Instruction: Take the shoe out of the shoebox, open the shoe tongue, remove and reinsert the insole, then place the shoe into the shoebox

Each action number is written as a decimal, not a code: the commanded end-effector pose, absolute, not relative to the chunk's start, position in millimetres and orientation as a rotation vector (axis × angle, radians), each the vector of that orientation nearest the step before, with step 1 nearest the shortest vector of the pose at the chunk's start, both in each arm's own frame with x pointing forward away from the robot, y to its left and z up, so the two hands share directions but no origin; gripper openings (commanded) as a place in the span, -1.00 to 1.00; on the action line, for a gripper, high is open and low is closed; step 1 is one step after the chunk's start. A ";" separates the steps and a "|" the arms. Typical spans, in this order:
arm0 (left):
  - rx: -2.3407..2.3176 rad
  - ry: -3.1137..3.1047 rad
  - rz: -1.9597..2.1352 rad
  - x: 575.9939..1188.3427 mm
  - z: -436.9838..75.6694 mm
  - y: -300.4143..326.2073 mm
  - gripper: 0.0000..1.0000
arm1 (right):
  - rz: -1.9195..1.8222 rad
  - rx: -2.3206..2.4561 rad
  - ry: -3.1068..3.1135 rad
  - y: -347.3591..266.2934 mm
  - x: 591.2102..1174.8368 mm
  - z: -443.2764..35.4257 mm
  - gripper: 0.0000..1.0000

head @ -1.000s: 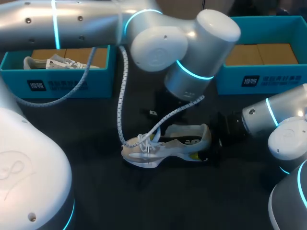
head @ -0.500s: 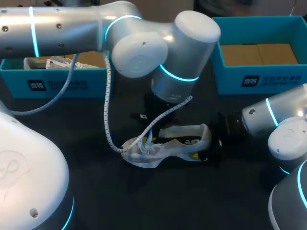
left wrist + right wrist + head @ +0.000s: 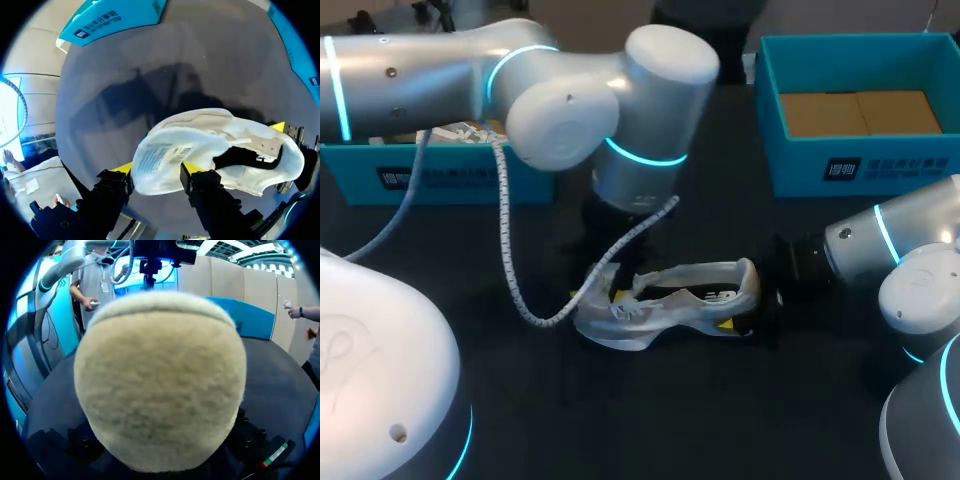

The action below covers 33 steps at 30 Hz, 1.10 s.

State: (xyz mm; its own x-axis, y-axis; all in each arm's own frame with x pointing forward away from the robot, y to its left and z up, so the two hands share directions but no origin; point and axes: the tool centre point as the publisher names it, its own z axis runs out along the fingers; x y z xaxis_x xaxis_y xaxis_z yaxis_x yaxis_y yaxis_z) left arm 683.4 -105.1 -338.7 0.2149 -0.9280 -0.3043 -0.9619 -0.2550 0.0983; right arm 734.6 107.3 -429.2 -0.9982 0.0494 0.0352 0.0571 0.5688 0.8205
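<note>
- Shoe (image 3: 670,300): rests on the dark table (image 3: 670,420) at the centre of the head view, toe toward the left and heel toward the right, outside both boxes.
- Left gripper (image 3: 157,171): letting go of the tongue (image 3: 160,155). Both yellow tips are spread apart close to it. The tongue is bent away from the shoe's dark opening.
- Right gripper (image 3: 745,305): clamped on the heel at the right end of the shoe. A yellow tip shows against the heel in the head view. In the right wrist view the heel (image 3: 160,380) fills the centre.
- Left shoebox (image 3: 440,182): upper left of the frame, teal, holding a second shoe (image 3: 460,133).
- Right shoebox (image 3: 860,170): upper right of the frame, teal, brown floor exposed.
</note>
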 end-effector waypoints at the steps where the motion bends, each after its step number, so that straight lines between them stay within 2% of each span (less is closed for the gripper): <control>1: -2.442 1.808 0.381 679.1 -340.2 -93.1 0.23 | -1.445 -0.097 -2.779 109.0 736.5 -431.7 -1.00; 8: -2.481 1.768 0.401 676.9 -359.3 -75.7 0.27 | -1.445 -0.097 -2.779 109.0 736.5 -431.7 -1.00; 14: -2.500 1.724 0.395 681.2 -374.3 -63.8 0.54 | -1.445 -0.097 -2.779 109.0 736.5 -431.7 -1.00; 19: -2.501 1.698 0.393 684.8 -385.2 -63.0 0.57 | -1.445 -0.097 -2.779 109.0 736.5 -431.7 -1.00; 24: -2.496 1.698 0.392 685.3 -390.8 -61.3 0.69 | -1.445 -0.097 -2.779 109.0 736.5 -431.7 -1.00; 33: -2.519 1.688 0.379 682.9 -389.6 -54.4 0.73 | -1.445 -0.097 -2.779 109.0 736.5 -431.7 -1.00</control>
State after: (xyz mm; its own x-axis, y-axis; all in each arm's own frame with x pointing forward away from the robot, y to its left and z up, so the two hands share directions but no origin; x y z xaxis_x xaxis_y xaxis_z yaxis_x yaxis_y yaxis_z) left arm 687.2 -57.2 -385.5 0.3472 -0.9021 -0.2564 -0.9224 -0.3778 0.0803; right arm 735.0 107.7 -428.3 -0.9982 0.0496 0.0349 0.0569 0.5682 0.8209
